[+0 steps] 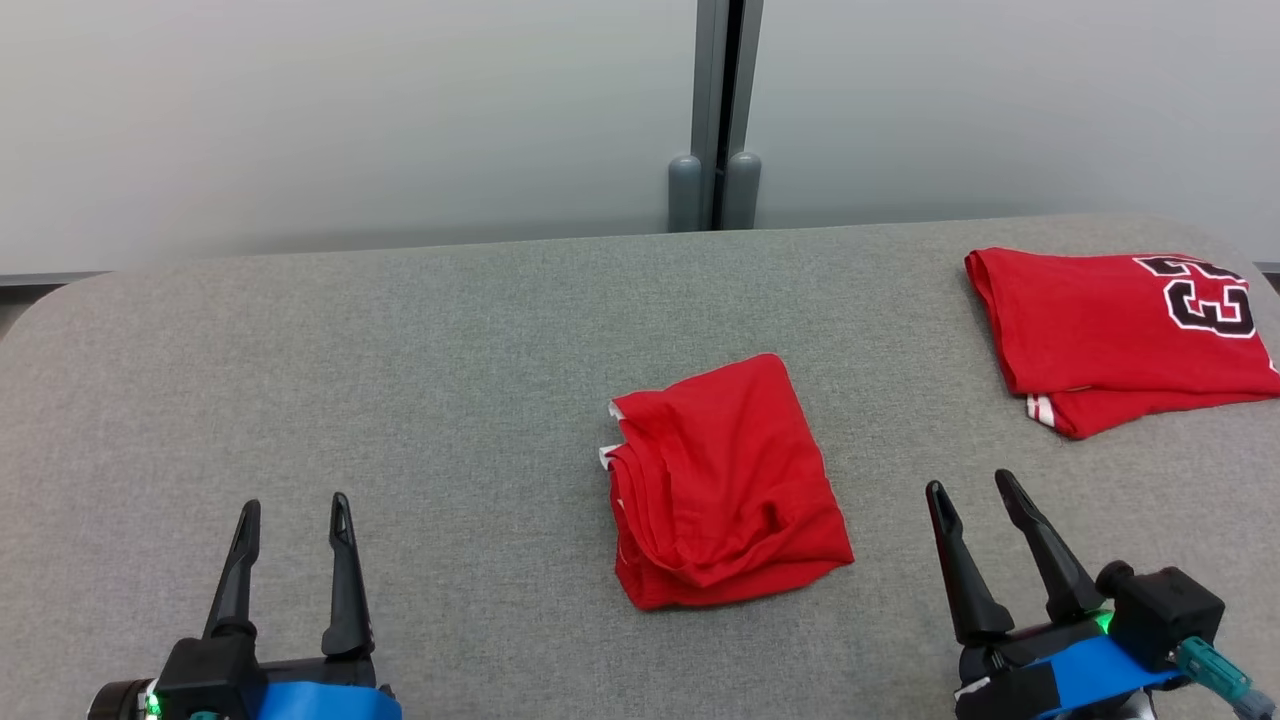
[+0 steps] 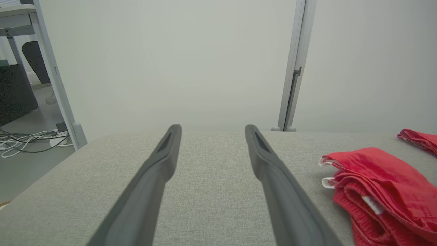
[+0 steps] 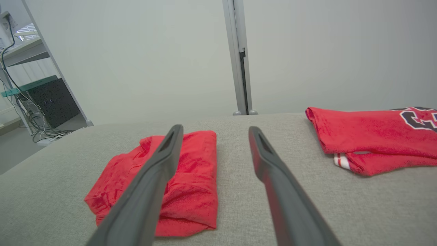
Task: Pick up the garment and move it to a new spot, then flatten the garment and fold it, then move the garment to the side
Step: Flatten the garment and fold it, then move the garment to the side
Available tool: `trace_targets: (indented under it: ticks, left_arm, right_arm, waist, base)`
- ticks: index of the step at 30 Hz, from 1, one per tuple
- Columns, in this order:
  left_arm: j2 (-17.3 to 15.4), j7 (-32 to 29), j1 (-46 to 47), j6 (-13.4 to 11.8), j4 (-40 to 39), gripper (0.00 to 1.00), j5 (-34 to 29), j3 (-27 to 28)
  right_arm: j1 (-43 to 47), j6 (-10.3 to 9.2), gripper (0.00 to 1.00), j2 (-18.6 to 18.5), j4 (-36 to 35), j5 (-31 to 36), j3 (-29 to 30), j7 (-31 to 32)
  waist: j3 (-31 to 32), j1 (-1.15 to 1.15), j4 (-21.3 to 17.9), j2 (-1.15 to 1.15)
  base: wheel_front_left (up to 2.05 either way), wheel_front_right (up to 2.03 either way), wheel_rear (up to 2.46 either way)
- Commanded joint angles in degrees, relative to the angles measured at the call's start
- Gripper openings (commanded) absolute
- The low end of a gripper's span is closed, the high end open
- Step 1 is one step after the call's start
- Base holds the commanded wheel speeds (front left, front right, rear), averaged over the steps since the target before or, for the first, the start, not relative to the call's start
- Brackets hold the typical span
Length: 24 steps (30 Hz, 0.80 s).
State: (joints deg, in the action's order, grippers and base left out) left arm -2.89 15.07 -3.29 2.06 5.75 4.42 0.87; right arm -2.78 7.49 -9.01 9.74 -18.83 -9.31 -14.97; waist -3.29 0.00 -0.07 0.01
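The red garment point(image 1: 725, 480) is lying in a loose, roughly square bundle on the grey padded table point(image 1: 400, 380). It is sitting between the two pincers and a little ahead of their tips, nearer the right pincer point(image 1: 969, 481) than the left pincer point(image 1: 295, 502). Both pincers are hovering low over the table, fingers spread apart and nothing between them.

The garment is looking like thin knit cloth: light, limp, and likely to be sagging and unfolding if lifted by one corner. I am guessing the best hold is on the stacked edges facing the left pincer, where several layers and a bit of white trim are showing. That way every layer is coming up together, whereas pinching only the top one would be peeling the bundle open. Its surface is creasing, with a soft ridge bulging toward the near edge.

A second red jersey point(image 1: 1110, 330), carrying a black number outlined in white, is resting beyond the right pincer, well apart from the bundle.
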Motion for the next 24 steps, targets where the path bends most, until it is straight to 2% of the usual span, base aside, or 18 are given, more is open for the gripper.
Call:
trace_targets:
  ticks: [1,11,24]
  left_arm:
    - [0.01,0.12,-0.8,-0.28,0.02,1.0,-0.66,0.19]
    - [0.01,0.13,-2.08,-0.91,1.17,1.0,-1.94,0.74]
    - [0.01,0.13,-2.38,-0.23,2.5,1.0,-2.41,1.47]
  right_arm:
    - [1.78,0.01,1.0,0.95,-0.89,0.89,1.19,-0.27]
    - [5.64,0.02,1.0,4.25,-2.11,3.28,4.15,-0.28]
    - [6.17,0.02,1.0,5.16,-1.12,4.37,3.95,-0.28]
  waist:
    - [0.43,0.0,-0.4,-0.01]
    - [1.44,0.0,-0.83,-0.01]
    - [2.06,0.0,-0.7,-0.01]
  base:
    - [0.0,0.0,0.0]
    - [0.0,0.0,0.0]
    - [0.0,0.0,0.0]
